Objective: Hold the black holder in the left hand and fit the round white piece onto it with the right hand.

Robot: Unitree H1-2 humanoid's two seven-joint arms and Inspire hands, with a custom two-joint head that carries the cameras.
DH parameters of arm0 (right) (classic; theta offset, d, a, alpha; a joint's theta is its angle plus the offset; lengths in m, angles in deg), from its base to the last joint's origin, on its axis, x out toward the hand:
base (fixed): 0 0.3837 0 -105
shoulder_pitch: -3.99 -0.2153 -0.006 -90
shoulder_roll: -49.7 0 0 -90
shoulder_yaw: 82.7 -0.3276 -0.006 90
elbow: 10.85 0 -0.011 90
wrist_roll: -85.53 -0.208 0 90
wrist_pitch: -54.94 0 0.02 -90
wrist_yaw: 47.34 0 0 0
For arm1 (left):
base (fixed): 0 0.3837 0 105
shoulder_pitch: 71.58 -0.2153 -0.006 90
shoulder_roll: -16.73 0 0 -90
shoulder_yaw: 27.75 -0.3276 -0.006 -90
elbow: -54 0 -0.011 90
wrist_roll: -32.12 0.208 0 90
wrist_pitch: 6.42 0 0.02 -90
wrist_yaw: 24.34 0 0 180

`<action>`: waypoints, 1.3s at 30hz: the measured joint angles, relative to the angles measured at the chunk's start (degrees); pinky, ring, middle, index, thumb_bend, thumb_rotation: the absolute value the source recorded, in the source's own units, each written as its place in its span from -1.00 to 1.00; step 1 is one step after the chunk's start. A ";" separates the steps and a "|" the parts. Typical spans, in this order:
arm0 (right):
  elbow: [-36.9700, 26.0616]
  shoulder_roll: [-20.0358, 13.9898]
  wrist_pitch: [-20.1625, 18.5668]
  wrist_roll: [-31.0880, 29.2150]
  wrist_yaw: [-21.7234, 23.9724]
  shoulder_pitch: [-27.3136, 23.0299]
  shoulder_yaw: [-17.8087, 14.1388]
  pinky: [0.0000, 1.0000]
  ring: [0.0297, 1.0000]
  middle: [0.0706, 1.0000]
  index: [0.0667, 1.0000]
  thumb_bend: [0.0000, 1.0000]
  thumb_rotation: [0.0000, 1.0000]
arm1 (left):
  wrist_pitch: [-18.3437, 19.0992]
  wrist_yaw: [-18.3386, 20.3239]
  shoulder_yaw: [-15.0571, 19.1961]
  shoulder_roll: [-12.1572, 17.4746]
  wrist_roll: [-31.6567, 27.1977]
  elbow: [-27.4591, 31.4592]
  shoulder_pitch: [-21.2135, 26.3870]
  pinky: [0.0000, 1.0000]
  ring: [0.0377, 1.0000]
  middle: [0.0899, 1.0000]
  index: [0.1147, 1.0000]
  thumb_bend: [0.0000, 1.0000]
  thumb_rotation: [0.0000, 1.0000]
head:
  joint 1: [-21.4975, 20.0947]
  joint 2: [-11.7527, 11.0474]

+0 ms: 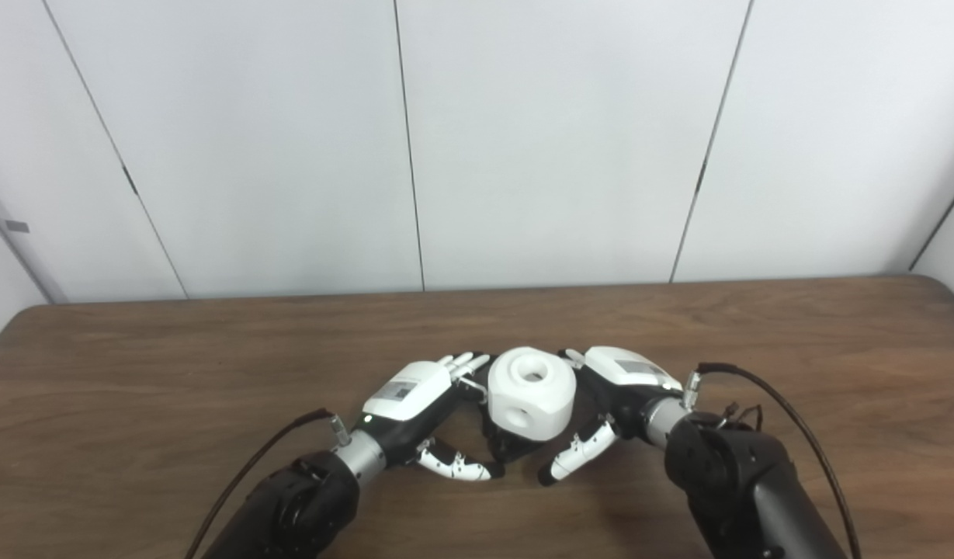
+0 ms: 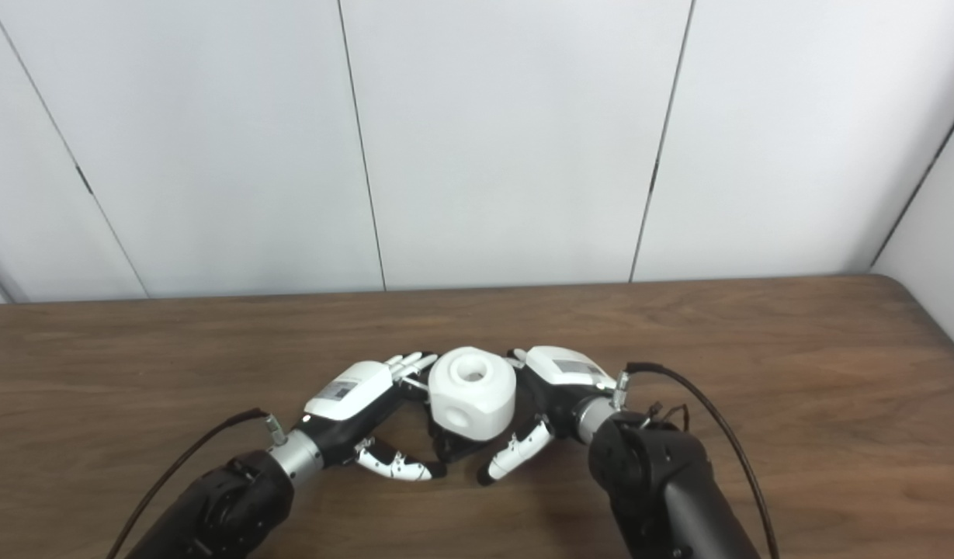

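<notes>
Where the two forearms enter from the bottom edge, their upper parts are cut off, and only dark casings and trailing black cables show above the wooden table (image 1: pixel 135 349). Just beyond them, the left hand (image 1: pixel 414 404) and the right hand (image 1: pixel 616 388) meet near the middle of the table, on either side of the round white piece (image 1: pixel 531 392). The left hand's thumb curls under and toward the piece, with its fingers (image 1: pixel 465 362) reaching to the piece's far left side; whether they press on anything cannot be told. The right hand cups the piece from the right, thumb angled down in front, and its fingers are mostly hidden behind the white body, so its grip is also unclear. The white piece sits upright, a round hole in its top and another in its near face. Beneath it, only a dark sliver of the black holder (image 1: pixel 508 446) shows between the two thumbs; its shape is largely hidden. Behind the table stand pale wall panels (image 1: pixel 554 140) divided by thin dark seams.
</notes>
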 measured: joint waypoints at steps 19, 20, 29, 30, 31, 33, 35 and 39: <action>0.30 0.07 0.00 -0.22 0.12 0.01 -0.07 0.79 1.00 1.00 0.86 1.00 -0.17 | 3.18 0.80 -0.11 0.01 1.27 1.49 0.05 1.00 0.98 0.98 0.57 1.00 -0.34 | 0.00 -0.61; 0.33 0.10 0.00 -0.28 0.12 0.02 -0.13 0.80 1.00 1.00 0.87 1.00 -0.17 | 3.95 1.77 -0.11 0.01 1.48 2.14 0.05 1.00 0.99 0.99 0.65 1.00 -0.34 | 0.00 -0.70; 0.63 -0.11 0.01 -2.35 -0.39 0.12 -0.39 0.85 1.00 1.00 0.99 1.00 -0.16 | 10.54 5.16 0.26 -0.09 2.12 5.44 -0.05 1.00 1.00 1.00 0.98 1.00 -0.33 | 0.09 -1.05; 0.64 -0.15 0.01 -2.70 -0.42 0.13 -0.48 0.84 1.00 1.00 0.99 1.00 -0.16 | 10.83 5.25 0.35 -0.08 2.12 5.53 -0.06 1.00 1.00 1.00 0.98 1.00 -0.34 | 0.17 -1.23; 0.69 -0.21 0.01 -3.22 -0.48 0.13 -0.56 0.81 1.00 1.00 1.00 1.00 -0.16 | 11.12 5.28 0.45 -0.08 2.11 5.58 -0.06 1.00 1.00 1.00 0.98 1.00 -0.34 | 0.17 -1.23; 0.73 -0.41 0.03 -3.81 -0.91 0.12 -0.62 0.77 1.00 1.00 1.00 1.00 -0.15 | 11.68 5.25 0.67 -0.08 2.04 5.59 -0.10 1.00 1.00 1.00 0.98 1.00 -0.35 | 0.26 -1.49; 0.83 -0.77 0.07 -4.70 -1.82 0.12 -0.71 0.70 1.00 1.00 1.00 1.00 -0.13 | 12.06 5.22 1.05 -0.07 1.83 5.59 -0.19 1.00 1.00 1.00 0.98 1.00 -0.35 | 0.26 -1.58; 0.89 -1.71 0.06 -6.01 -3.30 0.11 -0.90 0.65 1.00 1.00 1.00 1.00 -0.10 | 12.39 5.34 2.28 0.11 1.11 5.63 -0.64 1.00 1.00 1.00 0.99 1.00 -0.31 | 0.26 -1.76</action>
